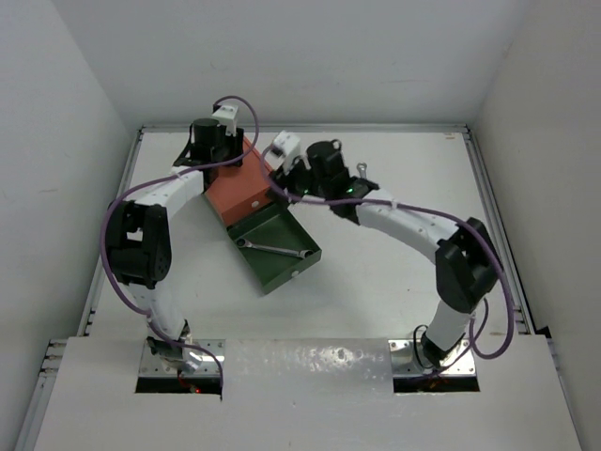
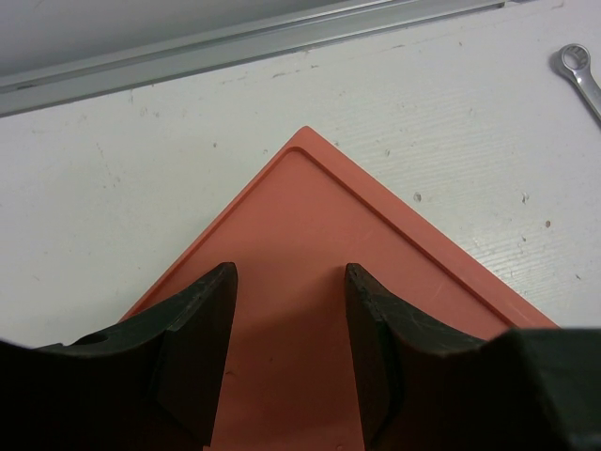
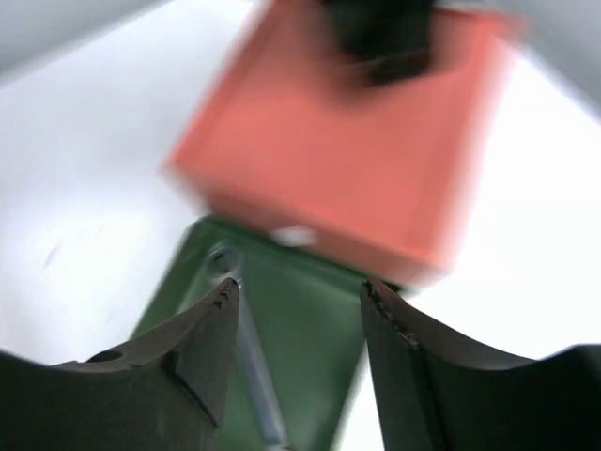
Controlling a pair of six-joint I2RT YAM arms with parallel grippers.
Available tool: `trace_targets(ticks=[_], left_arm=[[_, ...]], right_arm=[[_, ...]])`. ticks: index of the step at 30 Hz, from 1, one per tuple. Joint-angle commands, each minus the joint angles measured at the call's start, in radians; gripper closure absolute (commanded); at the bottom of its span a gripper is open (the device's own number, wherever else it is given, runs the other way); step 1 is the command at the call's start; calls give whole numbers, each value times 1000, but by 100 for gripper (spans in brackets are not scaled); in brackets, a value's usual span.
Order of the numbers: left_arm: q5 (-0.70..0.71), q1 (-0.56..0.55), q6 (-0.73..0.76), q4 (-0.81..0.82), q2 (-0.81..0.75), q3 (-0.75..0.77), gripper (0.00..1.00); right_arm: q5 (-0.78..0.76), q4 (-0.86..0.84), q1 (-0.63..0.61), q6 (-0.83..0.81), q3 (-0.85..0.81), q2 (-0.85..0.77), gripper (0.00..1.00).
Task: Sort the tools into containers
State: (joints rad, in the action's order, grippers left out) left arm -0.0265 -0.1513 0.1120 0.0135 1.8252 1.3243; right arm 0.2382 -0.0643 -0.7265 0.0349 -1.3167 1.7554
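Observation:
The orange-red upper drawer box stands at the back left. The dark green lower drawer is pulled out toward the front and holds one silver wrench. My left gripper hovers over the box's back corner, open and empty; in the left wrist view its gripper is just above the orange top. My right gripper is open and empty above the box's right side. The blurred right wrist view shows its gripper over the green drawer, the wrench and a white knob. No hex keys show.
A second silver wrench lies on the white table behind the right arm; it also shows in the left wrist view. A metal rail runs along the table's back edge. White walls close in the table on three sides.

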Motion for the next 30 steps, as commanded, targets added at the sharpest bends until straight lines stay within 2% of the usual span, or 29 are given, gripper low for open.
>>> trace_targets(ticks=[1,4,7,8,9,11,12,18,24,27,30], left_arm=[[11,9,12,-242,92,-53,53],[10,9,12,-239,94,-51,53],[8,7,11,-242,95,-51,53],[10,7,11,-241,95,-51,53],[10,9,12,-242,95,-53,53],[14,9,14,-242,95,-54,53],[14,9,14,-242,94,-54,53],[22,9,20,-236,83,-68,53],[22,9,23,-241,79,-66,53],[22,9,23,-238,75,-69,53],[22,9,20,-241,82,-65,53]], right_arm=[[-77,59,163,197,-36,-59,44],[-209,153,252,195,-15,-88,33],[-237,253,355,243,-29,-59,26],[-237,274,381,246,-38,-19,23],[-235,332,427,244,-53,10,15],[-235,398,466,224,-130,115,13],[-237,456,492,211,-182,151,8],[-261,569,510,111,-318,366,10],[-365,607,510,111,-377,487,17],[-370,627,509,108,-381,510,26],[-359,641,510,111,-369,527,67]])
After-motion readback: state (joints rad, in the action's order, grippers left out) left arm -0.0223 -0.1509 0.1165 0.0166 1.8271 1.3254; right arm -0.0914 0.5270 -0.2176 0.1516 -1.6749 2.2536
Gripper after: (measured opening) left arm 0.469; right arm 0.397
